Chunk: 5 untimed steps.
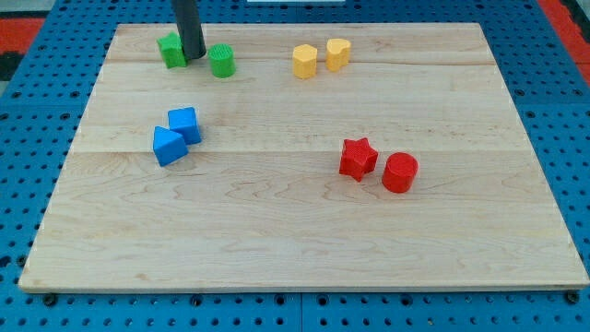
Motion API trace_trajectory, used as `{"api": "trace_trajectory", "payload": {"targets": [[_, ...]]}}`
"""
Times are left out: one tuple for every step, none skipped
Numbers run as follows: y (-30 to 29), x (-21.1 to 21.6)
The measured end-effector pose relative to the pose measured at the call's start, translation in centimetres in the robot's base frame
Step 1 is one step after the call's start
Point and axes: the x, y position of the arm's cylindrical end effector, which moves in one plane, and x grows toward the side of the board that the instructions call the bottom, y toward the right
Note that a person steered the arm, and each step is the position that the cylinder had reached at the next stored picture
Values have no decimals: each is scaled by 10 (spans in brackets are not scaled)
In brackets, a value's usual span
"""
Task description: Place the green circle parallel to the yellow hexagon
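Green star-like block (pixel 170 50) sits touching the rod on the view's left side of the tip (pixel 193 57), while the green circle (pixel 221 61) stands just beside the tip on its right, a little toward the view's bottom. Further to the tip's right, well apart near the board's (pixel 295 249) top edge, is the yellow hexagon (pixel 305 61), with a second yellow block (pixel 337 53) beside it. The rod is a bare pusher holding nothing, and the circle, being round with no long axis or heading, likely needs a rightward push toward the hexagon.
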Motion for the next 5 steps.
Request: {"api": "trace_trajectory", "payload": {"targets": [[2, 9], [25, 35], [38, 42], [38, 32], [38, -4]]}}
